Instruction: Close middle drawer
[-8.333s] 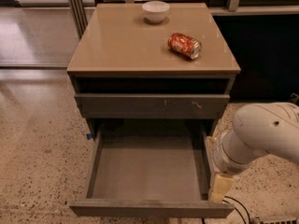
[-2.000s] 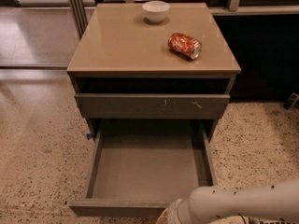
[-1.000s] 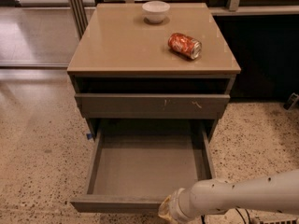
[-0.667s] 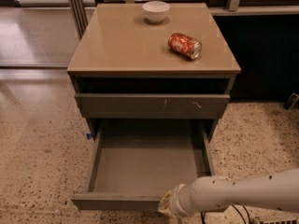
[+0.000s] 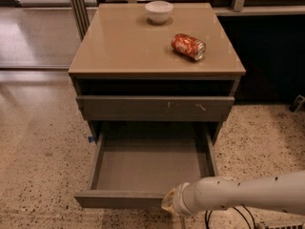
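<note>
The middle drawer (image 5: 119,199) stands pulled far out of the cabinet, and its plain front faces me at the bottom of the camera view. Its deep grey tray (image 5: 147,163) holds nothing. My gripper (image 5: 170,207) is at the end of the white arm (image 5: 238,194) that reaches in from the lower right. It sits right against the drawer front's lower right part, at its bottom edge. Most of the gripper is hidden behind the arm's wrist.
Above the open drawer is a similar drawer front with small white scratches (image 5: 155,108), nearly shut. A white bowl (image 5: 158,11) and a red can lying on its side (image 5: 188,46) rest on the cabinet top (image 5: 124,46). Speckled floor lies on both sides.
The arm swung from the drawer's right side down to its front. Over the last second the drawer front has slid a little way back toward the cabinet, with the gripper against it.
</note>
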Controlling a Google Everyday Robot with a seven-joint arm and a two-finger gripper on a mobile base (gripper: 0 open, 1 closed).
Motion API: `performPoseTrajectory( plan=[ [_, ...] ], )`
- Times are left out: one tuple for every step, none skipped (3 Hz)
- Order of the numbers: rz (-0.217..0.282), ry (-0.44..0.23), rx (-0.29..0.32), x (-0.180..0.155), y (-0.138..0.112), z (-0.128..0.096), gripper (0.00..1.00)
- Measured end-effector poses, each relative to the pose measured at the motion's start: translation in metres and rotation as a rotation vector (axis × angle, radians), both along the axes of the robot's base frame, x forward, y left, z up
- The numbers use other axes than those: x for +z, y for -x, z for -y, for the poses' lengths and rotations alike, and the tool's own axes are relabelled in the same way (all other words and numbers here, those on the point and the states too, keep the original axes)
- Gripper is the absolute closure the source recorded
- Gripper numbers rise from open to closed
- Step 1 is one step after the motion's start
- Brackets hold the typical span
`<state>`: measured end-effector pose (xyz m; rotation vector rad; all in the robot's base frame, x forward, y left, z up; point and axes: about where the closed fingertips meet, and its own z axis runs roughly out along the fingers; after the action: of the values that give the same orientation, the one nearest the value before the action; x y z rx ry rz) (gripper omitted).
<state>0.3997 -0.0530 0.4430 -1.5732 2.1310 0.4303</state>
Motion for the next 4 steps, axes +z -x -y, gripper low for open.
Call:
performPoseTrajectory(
  plan=[
    [-0.010, 0.002, -0.014, -0.007, -0.006, 0.000, 1.00],
    [0.017, 0.028, -0.060, -0.014, -0.034, 0.009, 1.00],
    [0.020, 0.025, -0.050, -0.014, -0.034, 0.007, 1.00],
    [0.028, -0.016, -0.048, -0.017, -0.049, -0.002, 1.00]
  ],
)
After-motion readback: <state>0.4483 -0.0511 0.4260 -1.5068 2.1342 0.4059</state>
